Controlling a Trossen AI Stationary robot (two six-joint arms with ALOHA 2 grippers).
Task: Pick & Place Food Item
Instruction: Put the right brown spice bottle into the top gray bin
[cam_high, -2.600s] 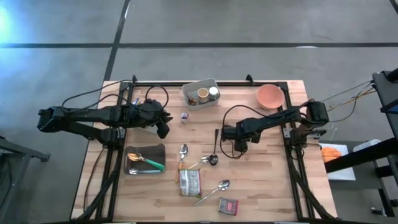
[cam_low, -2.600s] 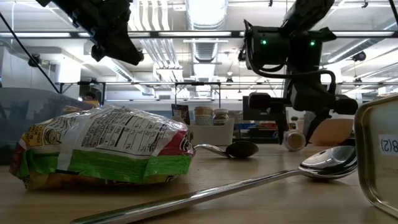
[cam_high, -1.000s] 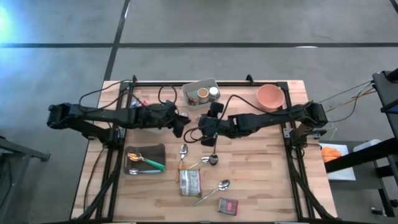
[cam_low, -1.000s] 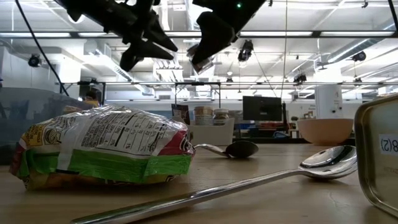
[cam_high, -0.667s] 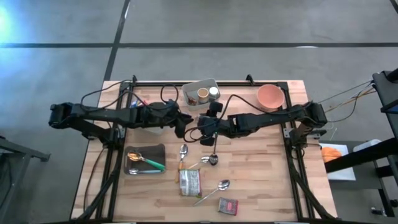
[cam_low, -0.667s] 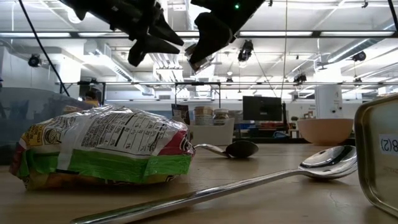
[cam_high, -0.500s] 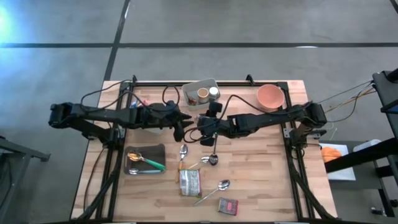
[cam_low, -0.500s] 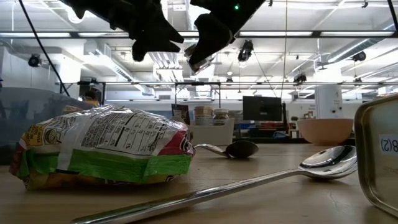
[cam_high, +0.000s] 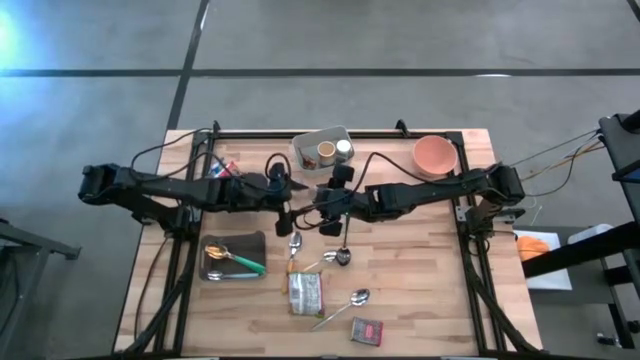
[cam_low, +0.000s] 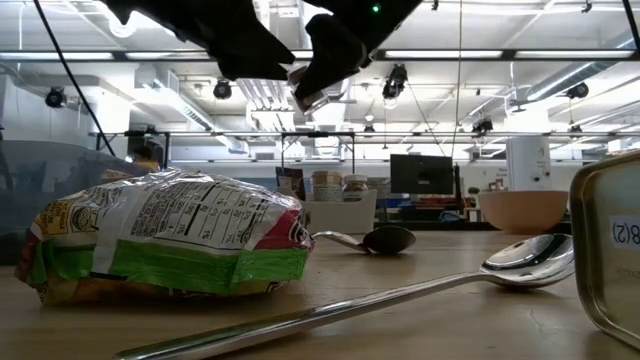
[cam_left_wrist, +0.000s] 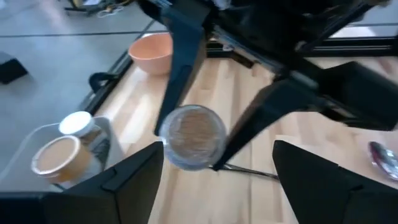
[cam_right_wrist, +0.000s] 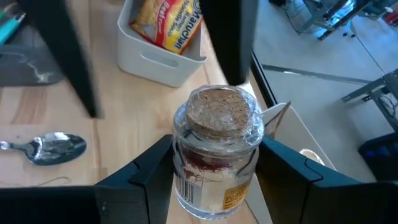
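Cork-stoppered and clear, the small glass spice jar (cam_right_wrist: 216, 155) with a red-and-orange label is held above the middle of the light wooden table (cam_high: 420, 290), clamped between the two dark fingers of the right gripper (cam_right_wrist: 214, 163), which press on either side of its body. The left gripper (cam_high: 283, 203) hangs right beside it with its jaws spread wide and nothing between them, one dark finger (cam_left_wrist: 130, 183) on each side of the jar without touching it. Behind them stands the white plastic bin (cam_high: 322, 152) with two containers inside, and the salmon-pink bowl (cam_high: 434, 154) sits further along the table's back edge.
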